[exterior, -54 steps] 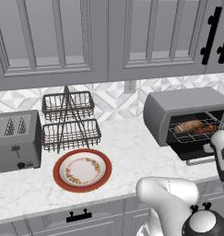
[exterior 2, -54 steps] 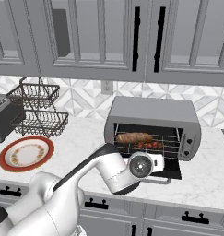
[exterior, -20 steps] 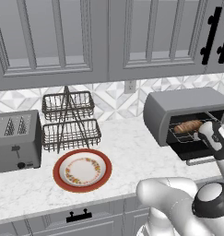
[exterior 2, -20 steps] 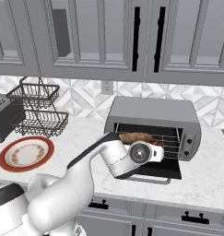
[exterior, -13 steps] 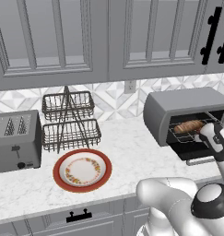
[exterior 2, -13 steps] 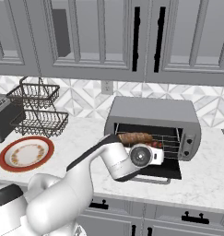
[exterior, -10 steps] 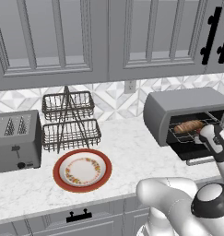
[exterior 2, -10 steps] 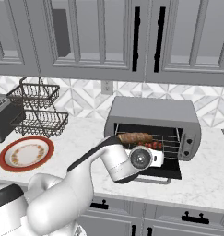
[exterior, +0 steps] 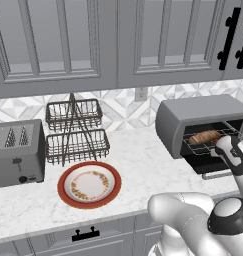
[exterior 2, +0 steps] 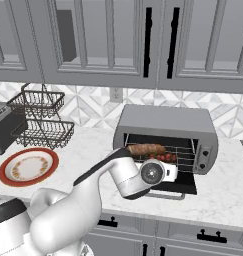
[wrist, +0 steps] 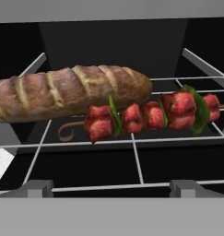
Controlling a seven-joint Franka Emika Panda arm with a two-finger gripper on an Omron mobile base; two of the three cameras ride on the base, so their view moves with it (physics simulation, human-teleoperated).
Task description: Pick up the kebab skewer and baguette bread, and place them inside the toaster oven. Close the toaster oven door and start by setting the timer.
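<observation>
The toaster oven (exterior 2: 165,125) stands on the counter with its door (exterior 2: 175,186) folded down flat. On its wire rack (wrist: 136,161) lies the golden baguette bread (wrist: 72,92), and the kebab skewer (wrist: 150,113) rests in front of it, partly touching its right end. Both also show in the right base view: baguette bread (exterior 2: 145,148), kebab skewer (exterior 2: 165,157). My gripper (wrist: 111,189) hovers just outside the oven mouth above the lowered door, facing the food, open and holding nothing. From the left I see the gripper (exterior: 226,149) before the toaster oven (exterior: 203,120).
The oven's control panel (exterior 2: 205,152) sits right of the cavity. An emptied red-rimmed plate (exterior: 89,184), a two-tier wire basket (exterior: 75,130) and a four-slot toaster (exterior: 15,152) stand further left on the marble counter. Wall cabinets hang above.
The hand has sunk slightly in front of the oven mouth. Baguette and kebab lie still on the rack, and the jaws stay open.
</observation>
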